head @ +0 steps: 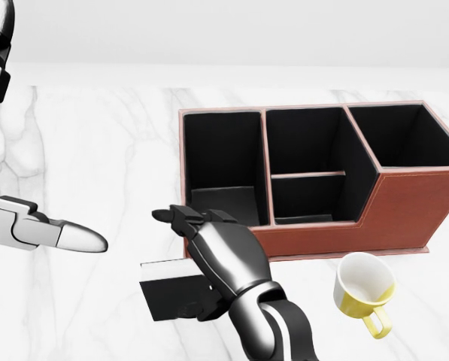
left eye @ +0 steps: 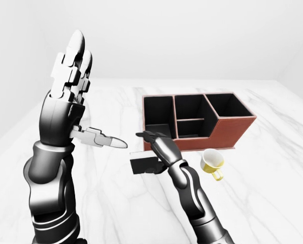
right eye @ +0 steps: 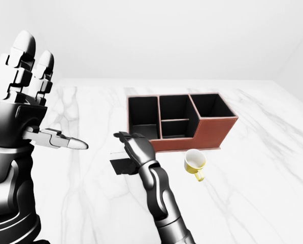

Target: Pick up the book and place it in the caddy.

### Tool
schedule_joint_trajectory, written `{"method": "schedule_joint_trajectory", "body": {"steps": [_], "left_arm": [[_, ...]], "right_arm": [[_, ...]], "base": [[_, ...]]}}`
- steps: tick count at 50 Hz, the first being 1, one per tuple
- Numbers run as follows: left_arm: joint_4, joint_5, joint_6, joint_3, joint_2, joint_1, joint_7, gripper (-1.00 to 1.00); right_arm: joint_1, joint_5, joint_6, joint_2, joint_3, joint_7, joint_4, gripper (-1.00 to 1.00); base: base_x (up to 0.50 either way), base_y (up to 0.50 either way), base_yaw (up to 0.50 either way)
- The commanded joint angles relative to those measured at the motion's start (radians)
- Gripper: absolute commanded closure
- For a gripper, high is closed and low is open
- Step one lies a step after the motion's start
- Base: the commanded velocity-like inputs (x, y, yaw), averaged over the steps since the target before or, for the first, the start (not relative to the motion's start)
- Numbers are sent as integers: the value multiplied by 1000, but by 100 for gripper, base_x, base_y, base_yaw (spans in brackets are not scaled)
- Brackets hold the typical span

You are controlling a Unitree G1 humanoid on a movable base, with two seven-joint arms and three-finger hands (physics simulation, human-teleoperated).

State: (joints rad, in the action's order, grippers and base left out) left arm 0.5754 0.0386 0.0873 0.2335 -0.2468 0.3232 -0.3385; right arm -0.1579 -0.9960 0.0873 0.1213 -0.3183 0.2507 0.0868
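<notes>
Right hand (head: pixel 209 263) rests over book (head: pixel 168 289) beside caddy (head: pixel 405 207).

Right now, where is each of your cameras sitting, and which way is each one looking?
Head view: on my head, looking down at the book, the caddy and the cup; my right hand and a left finger show.
Left-eye view: on my head, looking out over the marble table; my raised left hand shows.
Right-eye view: its twin, showing both arms.
All three share book, caddy and cup.
</notes>
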Motion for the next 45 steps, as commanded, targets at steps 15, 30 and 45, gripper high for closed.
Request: {"method": "schedule_joint_trajectory", "body": {"steps": [15, 30, 45], "left_arm": [[-7, 7, 0, 9, 2, -17, -2, -100], [-9, 24, 0, 22, -5, -23, -5, -100], [-17, 41, 0, 35, -8, -38, -9, -100]], "right_arm": [[-31, -67, 0, 36, -19, -147, -227, -41], [-78, -293, 0, 47, -32, -272, -313, -43], [-80, -326, 0, 81, -45, -289, -374, -42]], "base": [[0, 0, 0], [0, 0, 0], [0, 0, 0]]}}
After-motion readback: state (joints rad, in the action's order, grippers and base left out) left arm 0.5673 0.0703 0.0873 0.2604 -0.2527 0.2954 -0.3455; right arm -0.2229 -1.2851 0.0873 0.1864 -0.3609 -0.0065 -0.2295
